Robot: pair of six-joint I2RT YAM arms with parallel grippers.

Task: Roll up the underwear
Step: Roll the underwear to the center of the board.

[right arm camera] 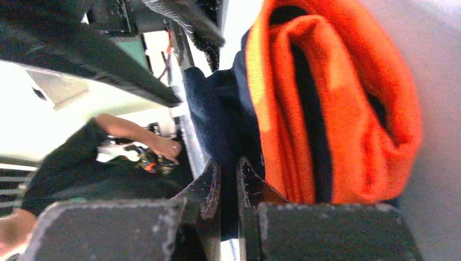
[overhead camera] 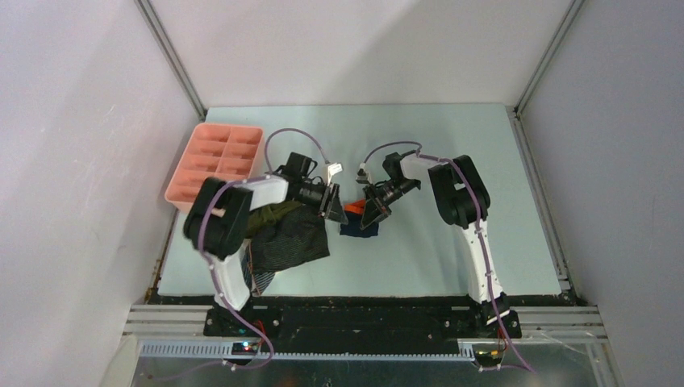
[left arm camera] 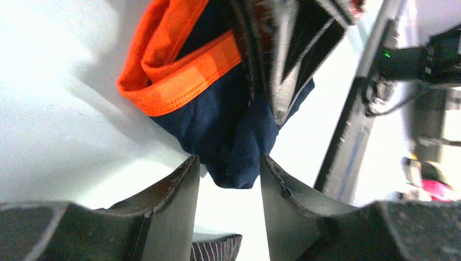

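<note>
A navy underwear with orange bands [overhead camera: 358,223] lies bunched mid-table between both grippers. My left gripper [overhead camera: 332,203] is open. In the left wrist view its fingertips [left arm camera: 187,174] stand on either side of the lowest navy fold [left arm camera: 234,136] without pinching it. My right gripper [overhead camera: 374,213] is shut on a navy layer of the same underwear [right arm camera: 217,109], with the rolled orange band [right arm camera: 348,109] lying just to the right of its jaws. One right finger [left arm camera: 285,60] shows blurred against the cloth in the left wrist view.
A pile of other underwear lies under the left arm: an olive green one [overhead camera: 276,213] and a dark grey striped one [overhead camera: 289,243], whose edge shows in the left wrist view [left arm camera: 217,249]. A pink compartment tray [overhead camera: 214,158] stands at the table's far left.
</note>
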